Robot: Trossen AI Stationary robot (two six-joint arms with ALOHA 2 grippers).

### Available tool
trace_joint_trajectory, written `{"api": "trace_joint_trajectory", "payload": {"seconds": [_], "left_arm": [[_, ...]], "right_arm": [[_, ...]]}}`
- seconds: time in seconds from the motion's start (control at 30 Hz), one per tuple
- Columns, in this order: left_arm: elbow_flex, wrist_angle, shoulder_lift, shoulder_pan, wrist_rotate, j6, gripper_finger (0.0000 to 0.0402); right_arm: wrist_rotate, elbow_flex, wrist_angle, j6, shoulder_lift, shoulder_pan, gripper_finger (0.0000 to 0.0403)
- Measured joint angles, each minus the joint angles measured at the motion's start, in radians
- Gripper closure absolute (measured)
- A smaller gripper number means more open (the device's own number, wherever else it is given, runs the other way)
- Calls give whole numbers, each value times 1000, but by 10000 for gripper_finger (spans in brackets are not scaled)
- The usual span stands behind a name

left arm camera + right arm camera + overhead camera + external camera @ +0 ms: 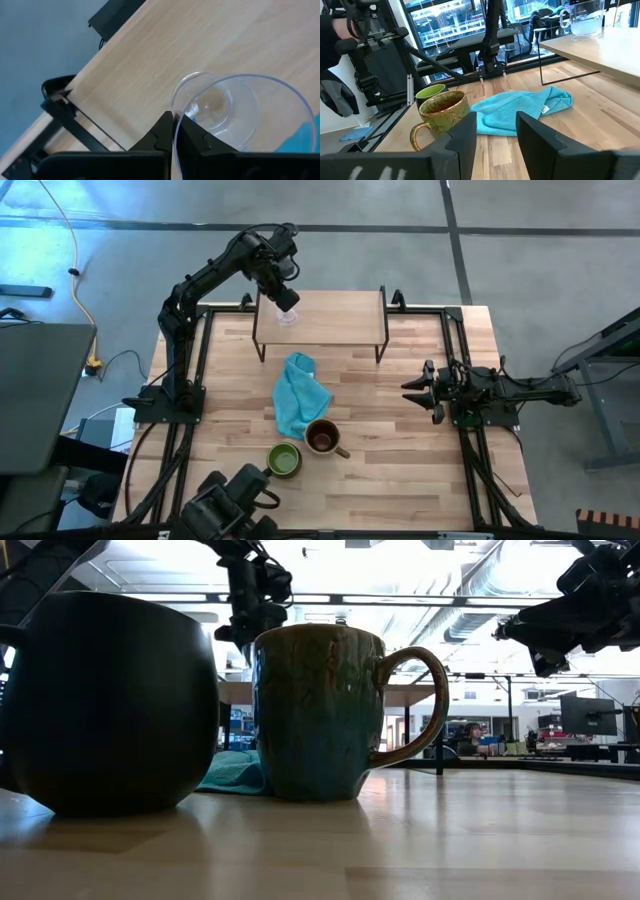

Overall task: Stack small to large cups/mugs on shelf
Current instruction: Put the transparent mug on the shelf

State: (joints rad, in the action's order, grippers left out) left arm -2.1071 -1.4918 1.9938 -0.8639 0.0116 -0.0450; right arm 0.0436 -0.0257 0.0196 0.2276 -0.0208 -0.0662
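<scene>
A clear glass cup [288, 317] is at the left end of the light-wood shelf [335, 315] at the table's far side. My left gripper [287, 302] is over it, shut on it. The olive-tan mug with brown inside [322, 437] and the dark mug with green inside [284, 460] stand upright on the tabletop near the front edge. My right gripper [408, 390] is open and empty at the table's right side, pointing toward the table's left. My left gripper [174, 120] pinches the glass cup's rim [174, 131], one finger inside the wall and one outside. The fingers come from above, pointing down. In the right wrist view the cup [585, 19] stands upright with its base at the shelf board [615, 47]. I cannot tell whether it rests there.
A teal-blue cloth [298, 395] lies crumpled on the tabletop between the shelf and the two mugs. The shelf's thin black legs [380, 345] stand on the table. The rest of the shelf board to the right of the cup is bare wood.
</scene>
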Motion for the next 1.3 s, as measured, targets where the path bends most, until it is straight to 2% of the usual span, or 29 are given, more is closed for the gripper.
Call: {"api": "trace_joint_trajectory", "payload": {"seconds": [0.5,0.97,1.3], "left_arm": [[0,-34,-4,0,2,-105,400],[1,-29,-4,0,6,-61,393],[3,-1,-4,0,8,-42,350]], "right_arm": [[-22,0,0,0,0,0,275],[-30,0,0,11,0,0,275],[-30,0,0,11,0,0,275]]}}
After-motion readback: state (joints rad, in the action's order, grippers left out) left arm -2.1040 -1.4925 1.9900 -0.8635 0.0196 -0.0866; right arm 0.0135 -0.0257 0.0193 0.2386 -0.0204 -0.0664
